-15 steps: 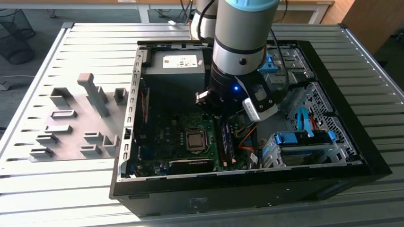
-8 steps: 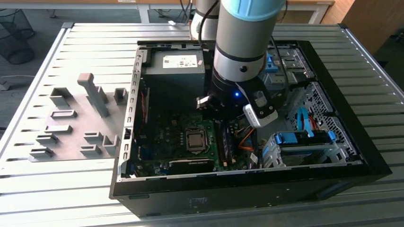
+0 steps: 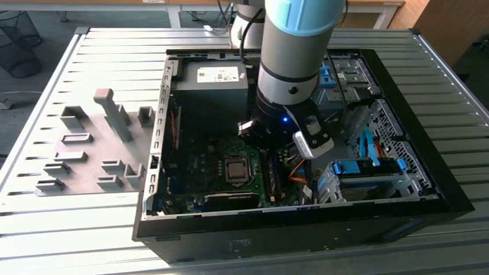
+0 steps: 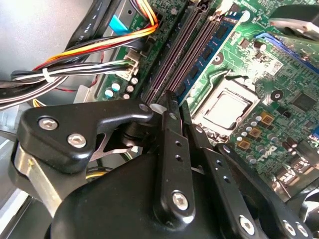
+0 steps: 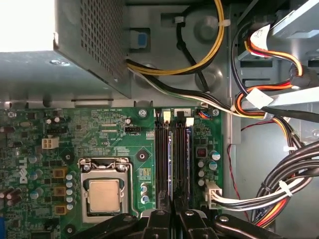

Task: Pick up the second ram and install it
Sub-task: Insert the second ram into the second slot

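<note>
— Inside the open computer case (image 3: 428,189), the arm hangs over the motherboard. What has the claw got?

— The gripper (image 5: 174,216) has its two fingers drawn almost together, right above the memory slots (image 5: 160,149). I cannot tell whether anything is pinched between them.

— And the stick?

— The second ram (image 4: 215,47), if that is the blue board with black chips, stands on edge in the slot row. It is just beyond the fingertips, on the side of the processor socket (image 5: 104,194).

— How would you seat it well?

— I'd keep it square to the slot, press straight down and evenly at both ends, and stay clear of the cables (image 5: 279,189) beside the board
</note>
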Controlling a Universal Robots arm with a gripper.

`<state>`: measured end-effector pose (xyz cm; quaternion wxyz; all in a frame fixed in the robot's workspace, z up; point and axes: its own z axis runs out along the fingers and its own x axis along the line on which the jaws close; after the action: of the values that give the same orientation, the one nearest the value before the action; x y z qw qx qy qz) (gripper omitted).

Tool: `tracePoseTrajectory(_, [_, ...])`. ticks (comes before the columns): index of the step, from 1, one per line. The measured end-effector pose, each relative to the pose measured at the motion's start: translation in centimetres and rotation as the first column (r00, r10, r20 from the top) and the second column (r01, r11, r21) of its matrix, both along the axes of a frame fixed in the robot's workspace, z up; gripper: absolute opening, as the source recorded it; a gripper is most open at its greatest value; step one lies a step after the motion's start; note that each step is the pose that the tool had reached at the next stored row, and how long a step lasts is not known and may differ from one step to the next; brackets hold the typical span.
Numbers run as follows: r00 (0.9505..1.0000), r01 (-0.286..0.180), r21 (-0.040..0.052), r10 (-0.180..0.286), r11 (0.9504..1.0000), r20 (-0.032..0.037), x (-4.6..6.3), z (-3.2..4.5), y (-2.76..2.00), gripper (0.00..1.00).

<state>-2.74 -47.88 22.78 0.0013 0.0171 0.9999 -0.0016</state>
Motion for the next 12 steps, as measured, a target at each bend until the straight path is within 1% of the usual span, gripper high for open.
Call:
tracePoseTrajectory(5, [1.0, 0.0, 0.0002, 0.0, 1.0, 0.0001, 0.0, -0.54, 0.0, 0.14])
tracePoseTrajectory(12, [1.0, 0.0, 0.0002, 0.0, 1.0, 0.0, 0.0, -0.6, 0.0, 0.14])
